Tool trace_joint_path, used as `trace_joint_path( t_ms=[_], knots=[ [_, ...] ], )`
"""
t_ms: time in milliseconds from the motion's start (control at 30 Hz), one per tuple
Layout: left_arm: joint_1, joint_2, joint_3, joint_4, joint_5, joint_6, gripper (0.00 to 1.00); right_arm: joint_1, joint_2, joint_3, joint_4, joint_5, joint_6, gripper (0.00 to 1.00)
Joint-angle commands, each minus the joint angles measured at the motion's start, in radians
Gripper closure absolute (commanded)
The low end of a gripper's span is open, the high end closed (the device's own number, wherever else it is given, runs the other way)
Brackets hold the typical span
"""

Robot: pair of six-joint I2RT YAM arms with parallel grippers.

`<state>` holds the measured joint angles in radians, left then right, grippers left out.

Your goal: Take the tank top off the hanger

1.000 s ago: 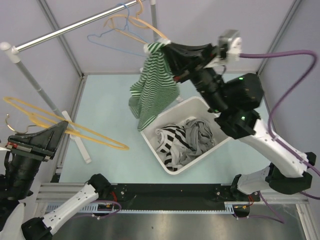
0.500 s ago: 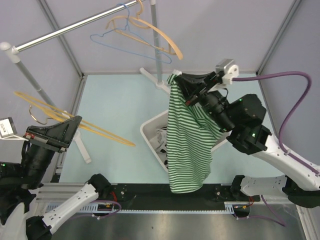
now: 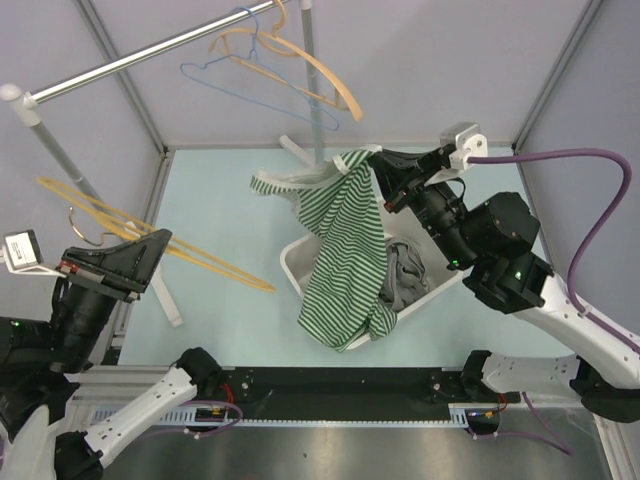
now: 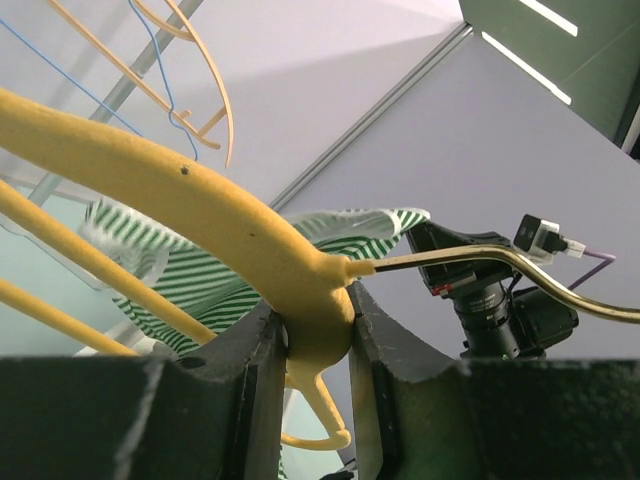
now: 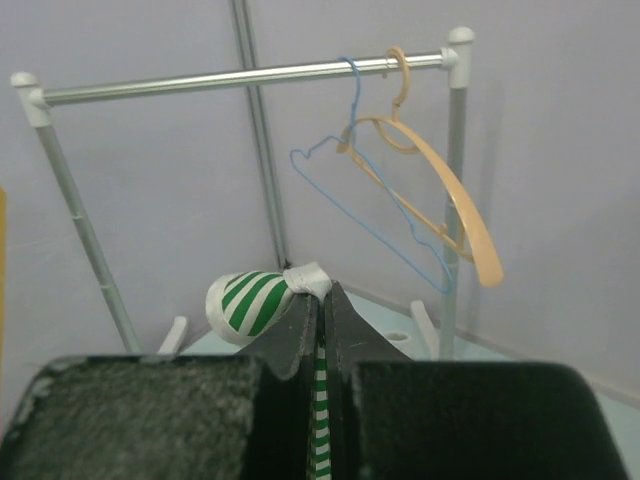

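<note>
The green-and-white striped tank top (image 3: 345,250) hangs from my right gripper (image 3: 381,165), which is shut on its top edge (image 5: 255,300). It drapes down over the white bin (image 3: 294,264), one strap stretched left. My left gripper (image 3: 150,248) is shut on a bare yellow hanger (image 3: 160,237) held out at the left; in the left wrist view its neck (image 4: 318,320) sits between my fingers, with the tank top (image 4: 230,270) beyond.
A metal clothes rail (image 3: 150,48) crosses the back left, carrying a blue wire hanger (image 3: 250,85) and a tan wooden hanger (image 3: 305,60). The white bin holds other clothes (image 3: 400,268). Rail posts and feet stand on the pale green floor.
My right gripper carried the tank top from beside the rail forward over the bin; the cloth swung low, then spread out to the left. My left gripper with the yellow hanger shifted slightly right.
</note>
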<state>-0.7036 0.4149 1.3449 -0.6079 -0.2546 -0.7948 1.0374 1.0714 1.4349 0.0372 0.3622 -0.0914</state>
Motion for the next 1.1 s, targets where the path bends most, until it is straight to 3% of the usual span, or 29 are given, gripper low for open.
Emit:
trace_joint_path(
  t_ms=[0, 100, 233, 500, 800, 967, 1067],
  knots=[
    [0.006, 0.021, -0.012, 0.042, 0.026, -0.003, 1.0, -0.008, -0.097, -0.097, 0.046, 0.086, -0.031, 1.0],
    [0.006, 0.024, -0.012, 0.04, 0.026, 0.006, 1.0, -0.014, -0.177, -0.206, 0.035, 0.141, -0.012, 1.0],
    [0.006, 0.032, -0.016, 0.042, 0.014, 0.023, 1.0, -0.017, -0.296, -0.335, -0.101, 0.21, 0.05, 1.0],
    [0.006, 0.056, -0.036, 0.074, 0.025, 0.039, 1.0, -0.02, -0.468, -0.441, -0.29, 0.328, 0.24, 1.0],
    [0.004, 0.068, -0.053, 0.083, 0.023, 0.043, 1.0, -0.022, -0.363, -0.617, -0.399, 0.089, 0.505, 1.0],
    [0.006, 0.073, -0.062, 0.091, 0.026, 0.043, 1.0, -0.02, -0.297, -0.766, -0.327, -0.023, 0.729, 0.9],
    [0.004, 0.087, -0.064, 0.096, 0.035, 0.043, 1.0, -0.023, -0.249, -0.786, -0.354, -0.014, 0.768, 0.82]
  ],
)
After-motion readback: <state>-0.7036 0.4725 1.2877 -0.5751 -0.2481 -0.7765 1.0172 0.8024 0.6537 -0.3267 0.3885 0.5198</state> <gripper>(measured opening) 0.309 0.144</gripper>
